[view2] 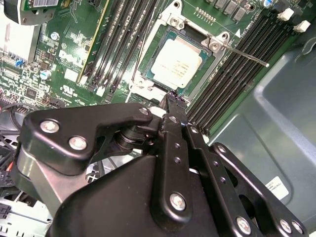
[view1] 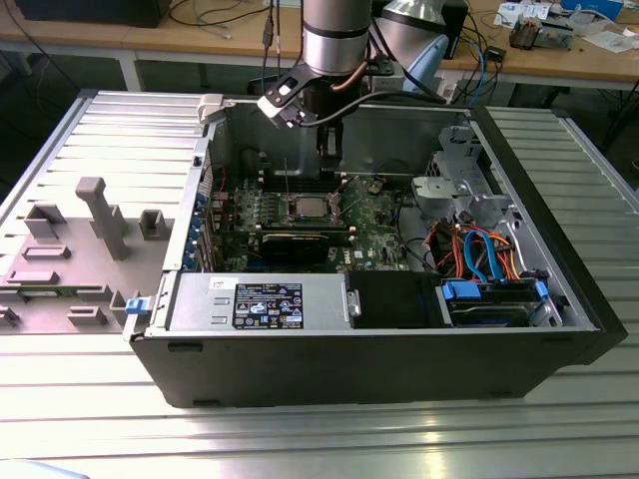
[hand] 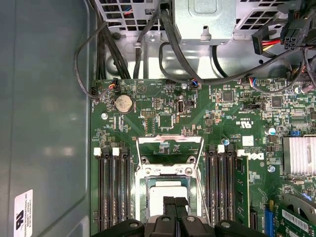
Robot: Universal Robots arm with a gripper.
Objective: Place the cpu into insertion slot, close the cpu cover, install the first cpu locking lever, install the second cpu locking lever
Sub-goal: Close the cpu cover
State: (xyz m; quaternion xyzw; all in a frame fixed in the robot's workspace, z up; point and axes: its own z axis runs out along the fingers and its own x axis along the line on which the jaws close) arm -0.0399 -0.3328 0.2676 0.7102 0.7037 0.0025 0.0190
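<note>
Black two-finger gripper [view2: 175, 98] is hanging inside the open black computer case [view1: 349, 371], fingers pressed together, gripping nothing, tips sitting just over the socket edge. Small square silver-topped cpu [view2: 178, 61] is lying in the silver-rimmed square insertion slot [view2: 157, 47], at about 7 o'clock of the gripper in the exterior view. Thin silver frame cpu cover [hand: 170, 139] is lying flipped open. Thin metal lever rod [view2: 242, 56] is sticking out free across the long black memory slots [view2: 224, 74].

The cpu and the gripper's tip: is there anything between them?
In the second wrist view only the insertion slot's silver rim lies between the gripper and the cpu, nothing else.
</note>
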